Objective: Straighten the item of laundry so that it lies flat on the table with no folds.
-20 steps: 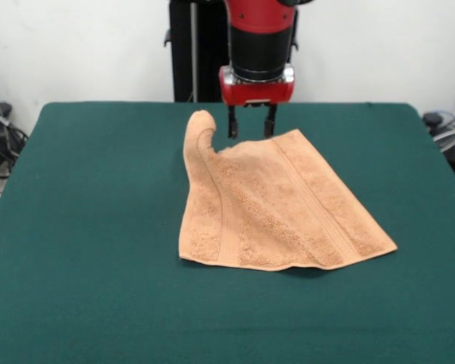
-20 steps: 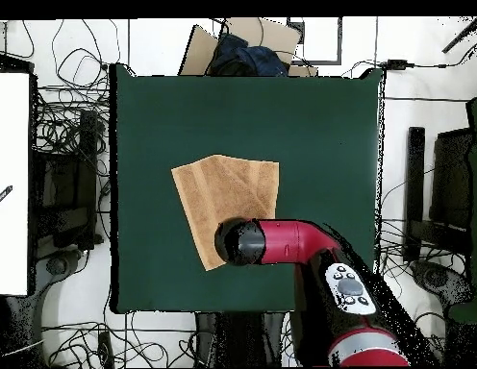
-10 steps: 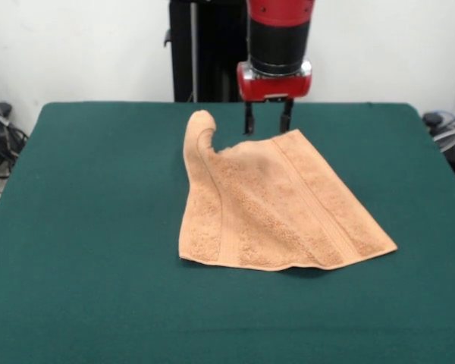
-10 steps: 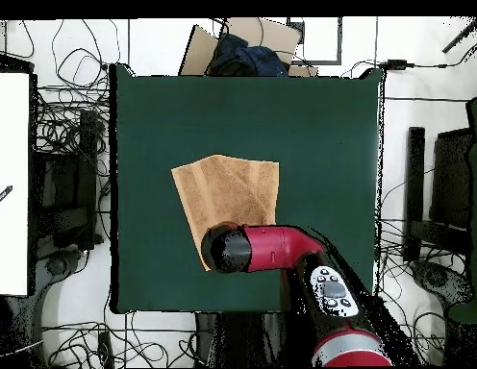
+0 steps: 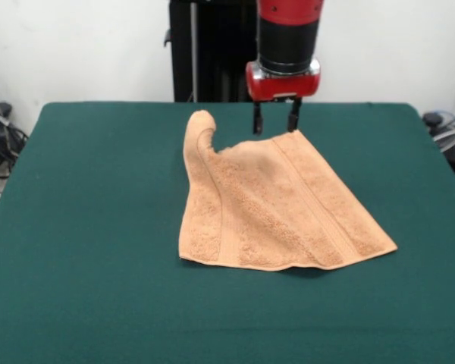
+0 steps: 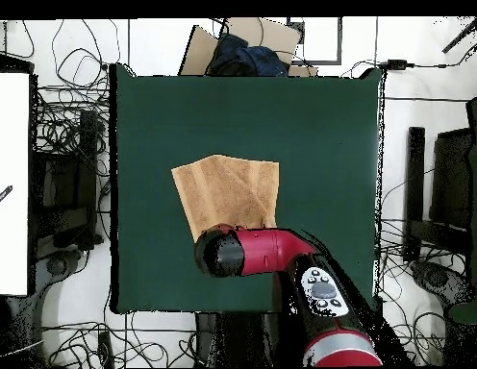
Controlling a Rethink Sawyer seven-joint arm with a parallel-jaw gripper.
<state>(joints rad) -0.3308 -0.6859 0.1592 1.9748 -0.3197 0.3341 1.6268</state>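
Note:
The peach-tan towel (image 5: 269, 205) lies on the dark green table (image 5: 83, 227), folded over itself, with a rolled, raised corner at its far left in the front view. It also shows in the overhead view (image 6: 228, 192). My gripper (image 5: 274, 121) hangs open just above the towel's far right corner, with both fingers pointing down and nothing held. In the overhead view the red arm (image 6: 271, 252) covers the gripper and the towel's edge nearest the robot.
The table (image 6: 319, 125) extends wide on all sides of the towel. Cables and equipment lie on the floor around the table (image 6: 60, 144). A cardboard box (image 6: 233, 43) sits beyond the far edge.
My gripper has moved to the right in the front view, along the towel's far edge. It stays open. The towel has not moved.

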